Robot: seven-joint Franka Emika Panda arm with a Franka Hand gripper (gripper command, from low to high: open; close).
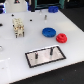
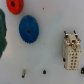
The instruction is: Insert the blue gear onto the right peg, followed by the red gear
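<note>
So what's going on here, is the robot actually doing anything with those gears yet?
Not yet, by the look of it. The blue gear and the red gear lie side by side on the white table, and nothing holds either of them. The grey plate with its two dark pegs sits nearer the camera, and the right peg is bare. The gripper itself is visible only at the left edge of the wrist view; the wrist camera looks down on both gears from above.
</note>
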